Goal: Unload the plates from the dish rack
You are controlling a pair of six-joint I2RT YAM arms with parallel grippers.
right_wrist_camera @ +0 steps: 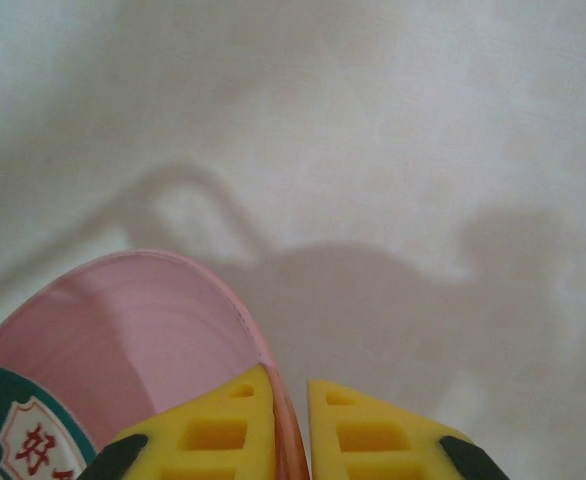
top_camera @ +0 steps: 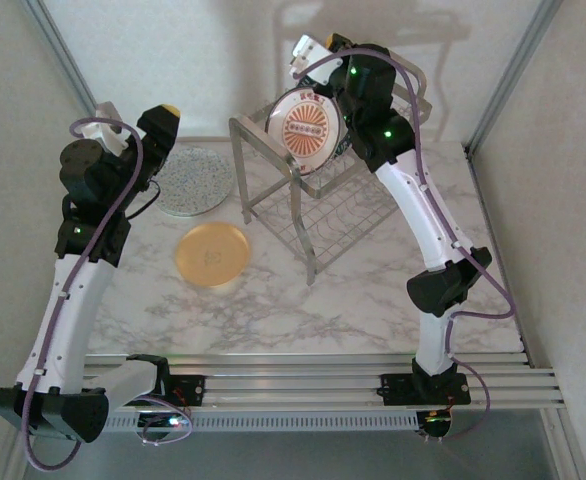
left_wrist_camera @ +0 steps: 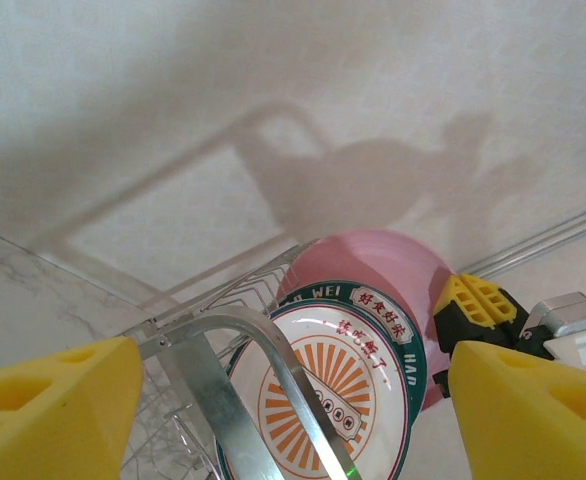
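While the left claw (top_camera: 135,118) hangs wide open and empty at the far left, seemingly kept clear of the work, two plates lie flat on the marble table (top_camera: 323,300) beside it. They are a speckled plate (top_camera: 191,182) and, nearer the arms, an orange plate (top_camera: 213,253), both apparently unloaded. To their right is the dish rack (top_camera: 240,170), whose upper slots hold a sunburst plate (top_camera: 308,125) upright on edge. A green-rimmed plate stands just behind it, with a pink plate behind that. At the rack's far side the right claw (right_wrist_camera: 291,420) is pinched shut on the pink plate's top rim, one yellow finger on each face. That grip looks suited to drawing the plate straight up out of its slot.
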